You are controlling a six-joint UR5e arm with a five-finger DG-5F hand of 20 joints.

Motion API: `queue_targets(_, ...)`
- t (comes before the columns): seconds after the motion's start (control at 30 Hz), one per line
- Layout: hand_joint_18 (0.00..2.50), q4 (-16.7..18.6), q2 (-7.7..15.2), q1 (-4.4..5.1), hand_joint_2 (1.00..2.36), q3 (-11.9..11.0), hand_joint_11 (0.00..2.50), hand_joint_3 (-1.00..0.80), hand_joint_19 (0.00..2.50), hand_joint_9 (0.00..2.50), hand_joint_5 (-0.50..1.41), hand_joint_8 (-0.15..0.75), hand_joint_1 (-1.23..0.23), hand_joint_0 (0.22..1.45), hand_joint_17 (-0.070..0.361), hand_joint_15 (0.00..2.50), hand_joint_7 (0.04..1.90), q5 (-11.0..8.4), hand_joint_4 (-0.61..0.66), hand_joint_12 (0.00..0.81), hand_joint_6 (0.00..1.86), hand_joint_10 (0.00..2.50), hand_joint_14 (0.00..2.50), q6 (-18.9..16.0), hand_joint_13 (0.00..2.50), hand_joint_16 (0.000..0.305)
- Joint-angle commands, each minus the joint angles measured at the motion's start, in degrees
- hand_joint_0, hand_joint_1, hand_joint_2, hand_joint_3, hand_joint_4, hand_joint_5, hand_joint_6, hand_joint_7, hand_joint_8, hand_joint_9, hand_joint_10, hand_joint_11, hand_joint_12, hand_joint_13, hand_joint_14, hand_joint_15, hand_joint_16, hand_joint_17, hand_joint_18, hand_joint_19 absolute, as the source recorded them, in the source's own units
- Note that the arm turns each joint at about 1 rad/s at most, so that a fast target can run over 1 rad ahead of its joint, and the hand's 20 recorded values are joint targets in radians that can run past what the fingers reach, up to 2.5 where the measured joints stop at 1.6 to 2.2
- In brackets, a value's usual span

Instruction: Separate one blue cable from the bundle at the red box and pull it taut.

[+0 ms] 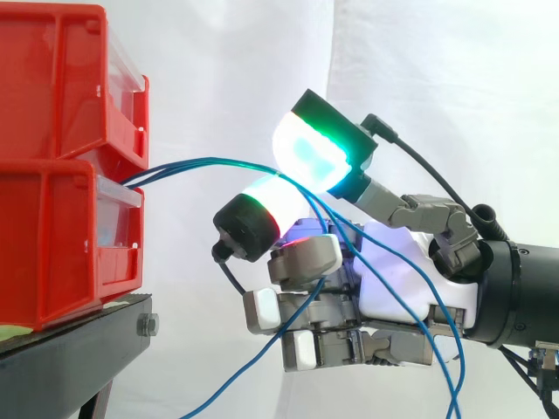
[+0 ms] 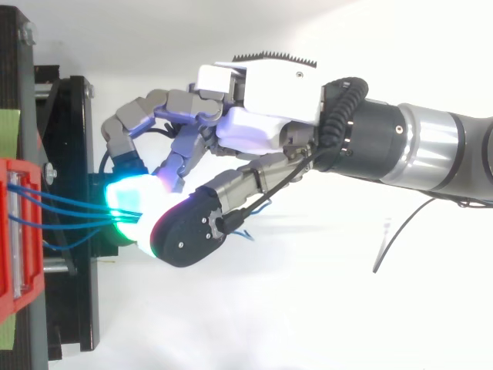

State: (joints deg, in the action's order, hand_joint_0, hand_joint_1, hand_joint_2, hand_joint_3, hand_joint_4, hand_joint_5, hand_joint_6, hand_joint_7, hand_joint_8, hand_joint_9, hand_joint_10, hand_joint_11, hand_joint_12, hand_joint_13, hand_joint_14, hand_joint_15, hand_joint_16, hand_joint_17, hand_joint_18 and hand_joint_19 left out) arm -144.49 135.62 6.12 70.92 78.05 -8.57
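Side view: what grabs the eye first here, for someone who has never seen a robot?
On the hand, the thick fingertips glowing green and white at the middle stand out most; two of them pinch the blue cables between them. Those cables run left into the stacked red bins on the black stand at the left edge.

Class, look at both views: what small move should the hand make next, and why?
Probably draw the hand slowly back from the red box. Its pads pinch the blue cables, which arch slightly between box and pads and hang slack beyond. Several strands seem to reach the pads, so watch that only one tightens.
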Motion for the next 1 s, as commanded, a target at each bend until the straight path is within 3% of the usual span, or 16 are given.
queue_targets(0.0,0.93,0.0,0.0,0.03,1.00,0.0,1.35,-0.50,0.88,1.27,-0.13,0.313,-0.75,0.63,0.109,0.70,1.37,0.00,-0.11,0.399,0.87,0.03,0.03,0.0,1.04,0.049)
queue_targets(0.17,0.95,0.0,0.0,0.03,1.00,0.0,1.29,-0.50,0.91,1.36,-0.09,0.304,-0.56,0.60,0.108,0.71,1.30,0.00,-0.16,0.397,0.82,0.04,0.03,0.0,1.06,0.048)
queue_targets(0.3,0.96,0.0,0.0,0.03,1.00,0.0,1.25,-0.50,0.91,1.39,-0.07,0.288,-0.50,0.59,0.109,0.71,1.24,0.00,-0.16,0.401,0.79,0.03,0.03,0.0,1.08,0.048)
queue_targets(0.67,1.03,0.0,0.0,-0.05,1.00,0.0,1.23,-0.50,0.87,1.39,-0.08,0.342,-0.45,0.48,0.131,0.69,1.27,0.00,-0.04,0.444,0.75,0.03,0.03,0.0,1.10,0.058)
queue_targets(0.83,1.08,0.0,0.0,-0.05,1.00,0.0,1.24,-0.50,0.83,1.38,-0.08,0.375,-0.50,0.42,0.147,0.68,1.25,-0.09,0.01,0.469,0.75,0.03,0.02,0.0,1.12,0.065)
queue_targets(0.97,1.06,0.0,0.0,-0.05,1.00,0.0,1.25,-0.50,0.78,1.33,-0.11,0.378,-0.72,0.40,0.151,0.68,1.23,0.00,0.06,0.469,0.76,0.03,0.02,0.0,1.10,0.067)
